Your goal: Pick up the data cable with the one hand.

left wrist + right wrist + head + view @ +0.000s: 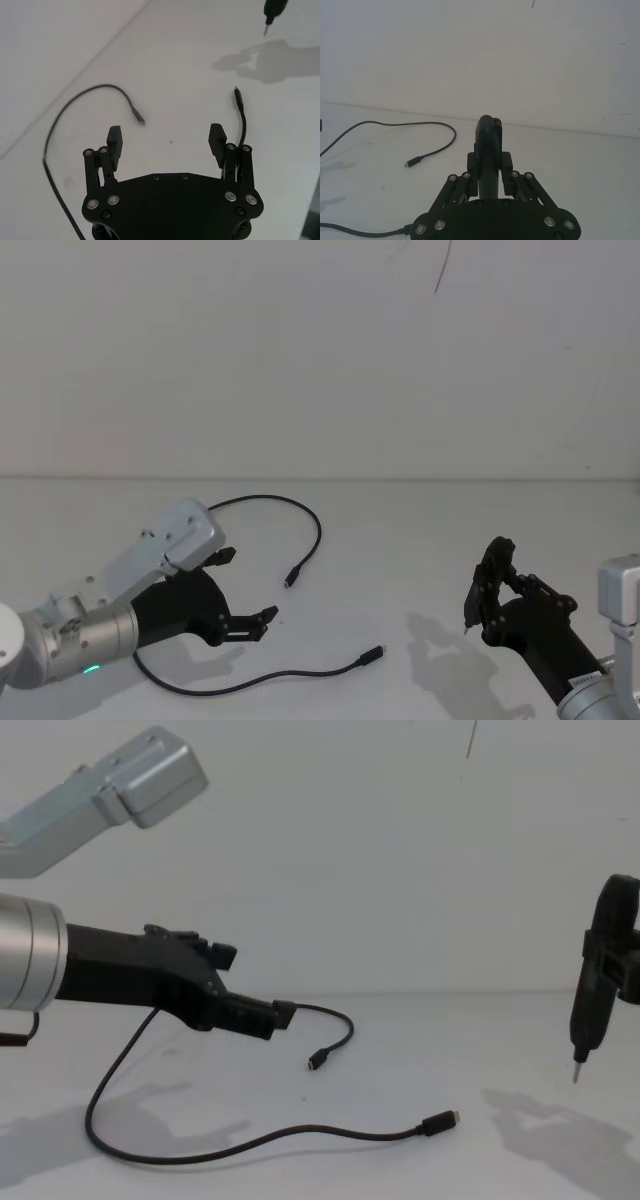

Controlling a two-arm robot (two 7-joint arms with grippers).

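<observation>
Data cable (290,672) lies looped, its near plug pointing right.

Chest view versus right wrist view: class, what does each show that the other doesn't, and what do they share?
Chest view alone: the left gripper from the side, open above the table, and the dark pen-like tool down to its metal tip. Right wrist view alone: the right gripper from behind, shut on that tool. Both: the data cable lying on the table, with both plugs.
</observation>
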